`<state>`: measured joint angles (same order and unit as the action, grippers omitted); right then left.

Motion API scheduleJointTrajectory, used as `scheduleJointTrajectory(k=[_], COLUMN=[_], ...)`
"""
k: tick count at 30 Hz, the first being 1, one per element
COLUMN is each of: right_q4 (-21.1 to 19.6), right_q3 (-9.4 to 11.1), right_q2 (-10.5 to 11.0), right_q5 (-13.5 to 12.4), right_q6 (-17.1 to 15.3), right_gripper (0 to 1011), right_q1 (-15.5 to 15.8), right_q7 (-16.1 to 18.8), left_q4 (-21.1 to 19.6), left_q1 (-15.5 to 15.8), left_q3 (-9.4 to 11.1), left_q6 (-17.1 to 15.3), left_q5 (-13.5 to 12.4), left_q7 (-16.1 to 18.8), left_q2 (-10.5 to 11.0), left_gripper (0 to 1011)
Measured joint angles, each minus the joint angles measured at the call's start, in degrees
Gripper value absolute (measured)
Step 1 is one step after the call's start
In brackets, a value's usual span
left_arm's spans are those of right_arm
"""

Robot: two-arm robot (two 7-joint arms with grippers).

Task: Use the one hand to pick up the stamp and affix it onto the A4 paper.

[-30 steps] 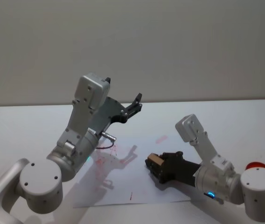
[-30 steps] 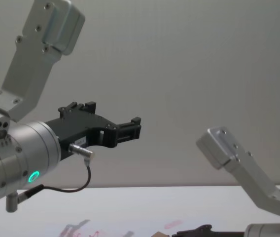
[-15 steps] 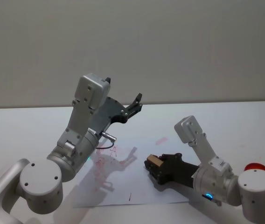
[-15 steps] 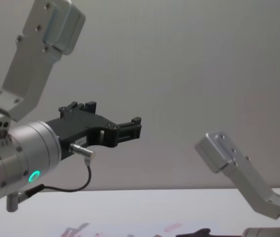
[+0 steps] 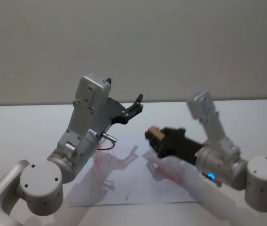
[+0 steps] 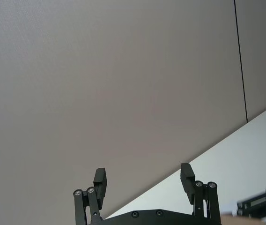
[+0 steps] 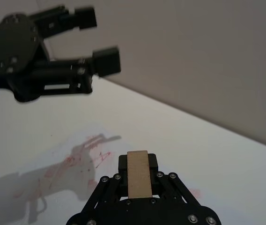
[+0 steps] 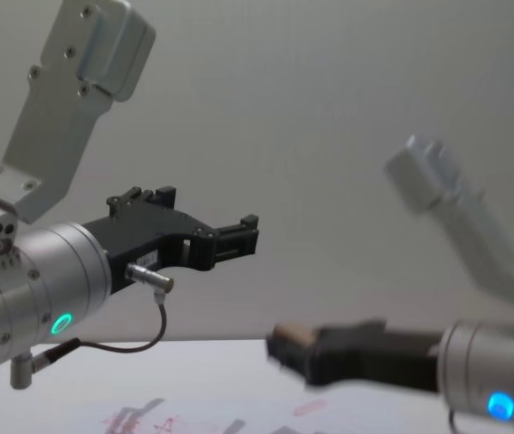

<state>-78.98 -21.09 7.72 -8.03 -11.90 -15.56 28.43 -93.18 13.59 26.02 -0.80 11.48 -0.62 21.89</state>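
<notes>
Right wrist view puts the stamp [image 7: 137, 174], a tan block, low in the middle of the frame, pinched by its sides in the right pincer [image 7: 137, 164]; in the head view it sits just right of centre, held in the air over the A4 paper [image 5: 110, 186] rather than touching it. The main risk, as I judge it, is an uneven print: the arm comes in at a slant, so unless the wrist levels out, the stamp may meet the sheet on one edge and leave only half a mark. A hard press could also push the block back through the grip, since only its sides are held. The red marks [image 5: 103, 162] crowd the left-centre of the sheet, so a careless drop would overprint them. Nothing pins the paper to the table [image 5: 20, 127], so a sticky stamp face might drag or lift it on the way up. The left pincer [image 5: 139, 103], spread wide and holding nothing, hangs in the air just left of the frame's centre, close to the stamp, and a forward swing could clip it
</notes>
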Motion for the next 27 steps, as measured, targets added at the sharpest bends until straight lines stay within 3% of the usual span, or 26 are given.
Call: scheduleJointTrajectory(k=[10,19,27], right_q4=[-7.43,-13.95,-18.78], right_q3=[2.93,6.28,9.88], right_q2=[2.99,7.94,13.54], right_q5=[-3.47,-6.01,-8.2], right_q6=[0.33,-1.54,-3.77], right_gripper=[219,219,219], right_q1=[1.69,6.16,12.05], right_q7=[-4.9,-10.44,-15.73], left_q4=[0.0,0.0,0.0], left_q1=[0.0,0.0,0.0], left_q3=[0.0,0.0,0.0], left_q6=[0.0,0.0,0.0], left_q5=[0.0,0.0,0.0], left_q7=[0.0,0.0,0.0], left_q2=[0.0,0.0,0.0], left_gripper=[1001,1001,1001])
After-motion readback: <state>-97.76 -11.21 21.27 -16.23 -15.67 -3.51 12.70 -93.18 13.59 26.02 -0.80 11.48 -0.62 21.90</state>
